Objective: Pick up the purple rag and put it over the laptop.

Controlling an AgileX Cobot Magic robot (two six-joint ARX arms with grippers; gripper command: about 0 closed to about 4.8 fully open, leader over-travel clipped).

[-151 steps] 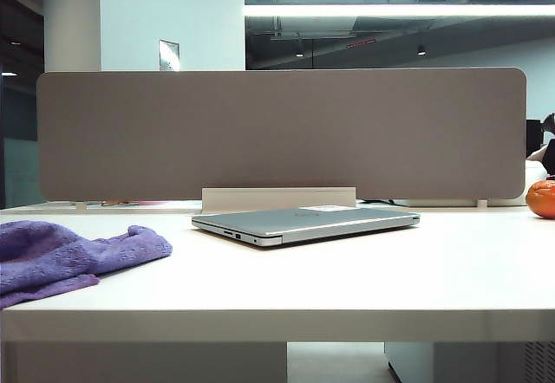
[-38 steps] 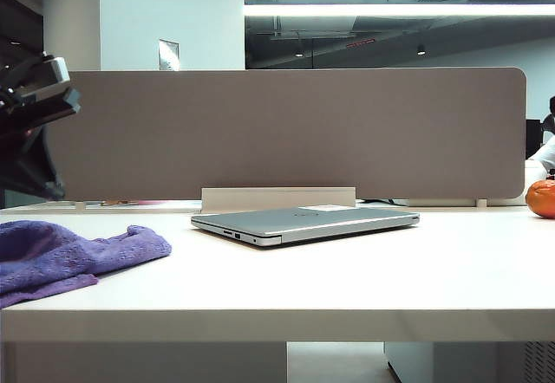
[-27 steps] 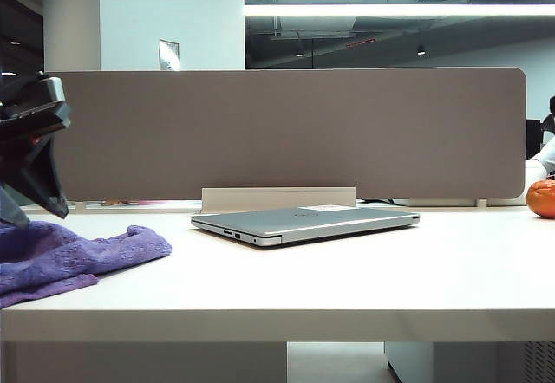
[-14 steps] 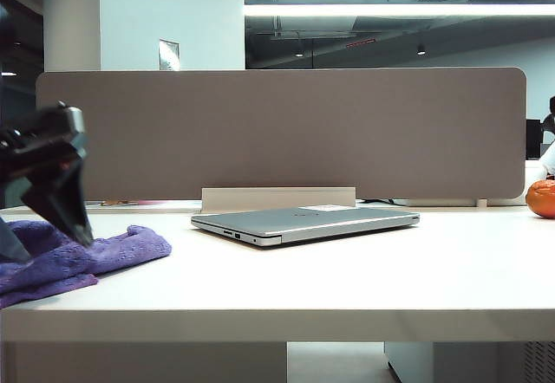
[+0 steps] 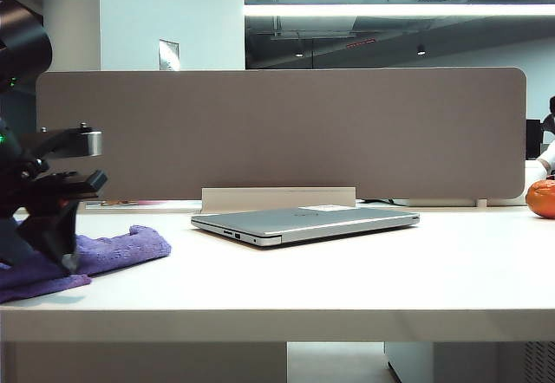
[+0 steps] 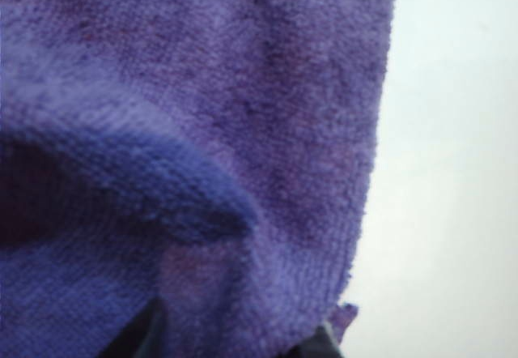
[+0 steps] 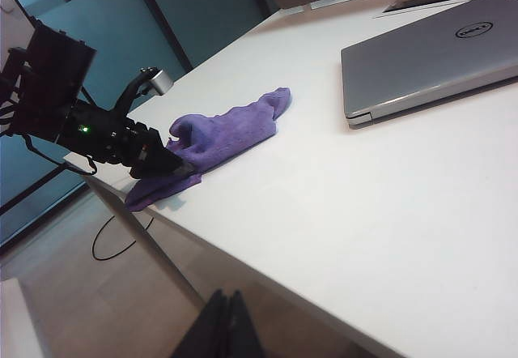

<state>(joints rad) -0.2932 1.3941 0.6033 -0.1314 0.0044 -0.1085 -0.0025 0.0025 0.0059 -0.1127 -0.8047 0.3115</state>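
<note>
The purple rag [image 5: 121, 246] lies crumpled at the table's left end, well apart from the closed silver laptop [image 5: 321, 220] in the middle. My left gripper [image 5: 39, 257] is pressed down into the rag's left part. In the left wrist view the rag [image 6: 243, 131] fills all but the right side of the picture, and a fold of it lies between the two spread fingertips [image 6: 142, 338] of the left gripper [image 6: 239, 338]. The right wrist view shows the left gripper [image 7: 174, 166] on the rag [image 7: 227, 127], with the laptop [image 7: 429, 58] beyond. My right gripper [image 7: 229, 297] hangs shut off the table's front edge.
A grey partition [image 5: 277, 132] runs along the back of the table, with a white stand [image 5: 277, 197] just behind the laptop. An orange round thing [image 5: 542, 197] sits at the far right. A cable [image 7: 113, 245] loops on the floor below the table's left end.
The left gripper has come down and to the right onto the rag, flattening its left part. The laptop has not moved.
</note>
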